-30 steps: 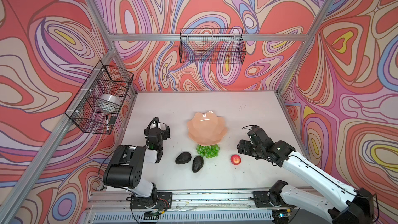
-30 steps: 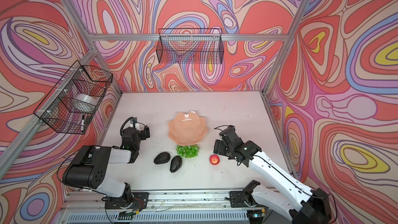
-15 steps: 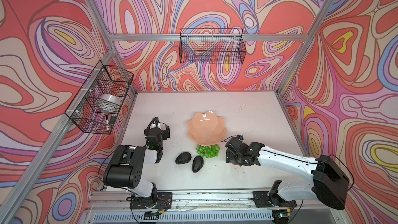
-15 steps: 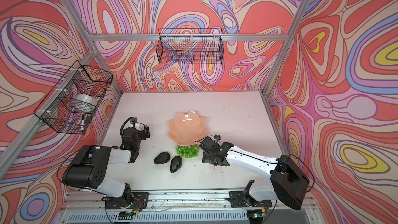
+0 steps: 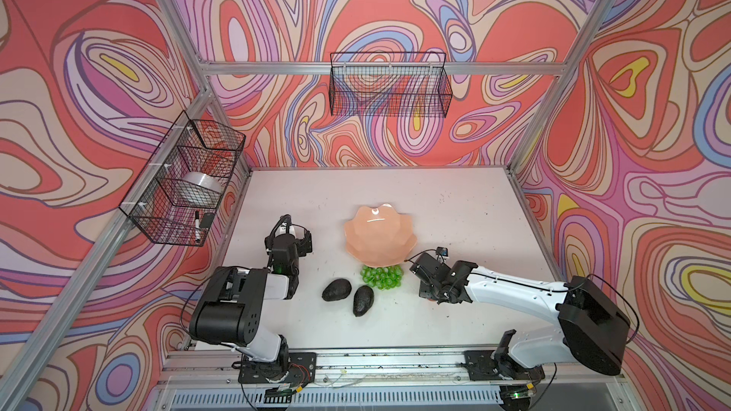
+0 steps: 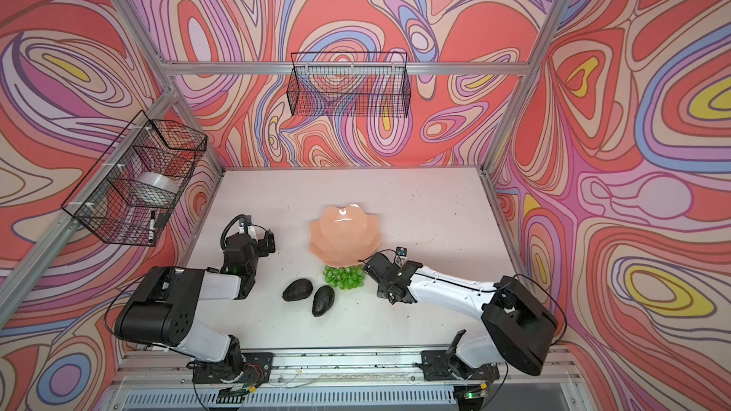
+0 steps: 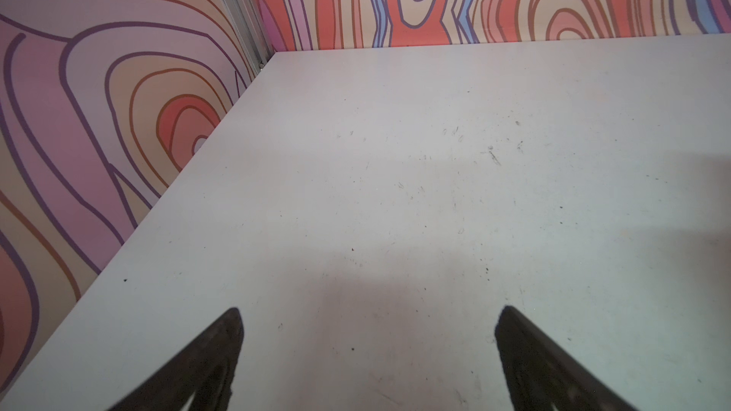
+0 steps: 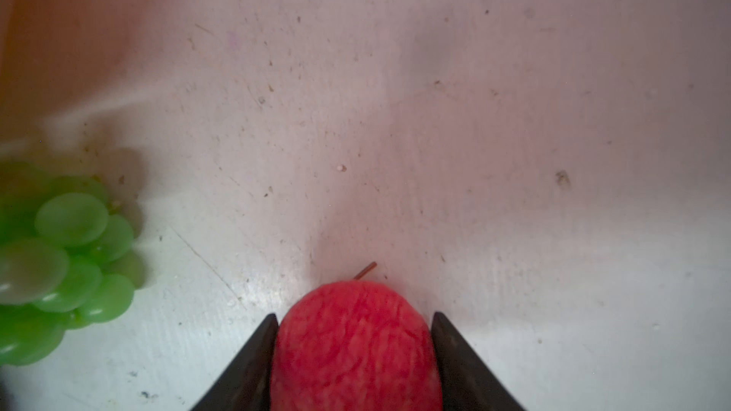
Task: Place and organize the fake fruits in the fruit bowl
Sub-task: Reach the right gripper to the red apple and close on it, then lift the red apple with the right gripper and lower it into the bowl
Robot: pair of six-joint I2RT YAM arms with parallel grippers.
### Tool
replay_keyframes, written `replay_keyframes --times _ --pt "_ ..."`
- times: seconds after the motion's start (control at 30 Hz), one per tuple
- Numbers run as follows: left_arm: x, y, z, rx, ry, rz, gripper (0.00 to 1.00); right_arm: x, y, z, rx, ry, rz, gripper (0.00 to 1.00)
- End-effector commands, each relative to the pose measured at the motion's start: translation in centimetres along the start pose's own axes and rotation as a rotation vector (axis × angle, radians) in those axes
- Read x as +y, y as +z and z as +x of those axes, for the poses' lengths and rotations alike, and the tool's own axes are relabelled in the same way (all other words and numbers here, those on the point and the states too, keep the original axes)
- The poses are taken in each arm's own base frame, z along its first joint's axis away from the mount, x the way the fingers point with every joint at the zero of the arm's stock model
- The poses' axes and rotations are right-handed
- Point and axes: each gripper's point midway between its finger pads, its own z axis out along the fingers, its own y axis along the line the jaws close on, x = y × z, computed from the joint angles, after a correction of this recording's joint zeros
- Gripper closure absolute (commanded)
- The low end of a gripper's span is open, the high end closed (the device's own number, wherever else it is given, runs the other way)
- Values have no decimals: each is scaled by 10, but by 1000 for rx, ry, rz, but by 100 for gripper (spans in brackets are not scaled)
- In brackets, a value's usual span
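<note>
Swirl-patterned walls enclosed a pale table (image 5: 435,199). The right gripper (image 8: 353,316) pinched the small red apple (image 8: 356,353) by its flanks, low at the table, just right of the grapes (image 5: 381,276) and on the near side of the empty fruit bowl (image 5: 379,239). Lifting straight up first would likely clear grapes and wavy rim. Its arm reached low and leftward, wrist tipped down. The left gripper (image 7: 372,310) hung spread over bare table.

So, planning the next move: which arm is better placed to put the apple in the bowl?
Right: the right claw grips the red apple close to the fruit bowl; the left claw is open over bare table, away from the fruit.
</note>
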Motion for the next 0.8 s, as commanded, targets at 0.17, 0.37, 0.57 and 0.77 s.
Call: replay_keyframes --times 0.17,0.37,0.57,0.77 --pt "1 3 -10 -27 -18 -1 0 35 -69 -75 -234 -85 -55 48" --pt "1 3 -10 -26 -19 1 0 117 -77 -125 -308 -190 -148 49" --pt "1 3 -10 -27 -19 -1 0 183 -49 -152 -320 -273 -182 50" --pt "1 3 -9 -26 -17 -1 0 212 -9 -164 -293 -305 -181 50"
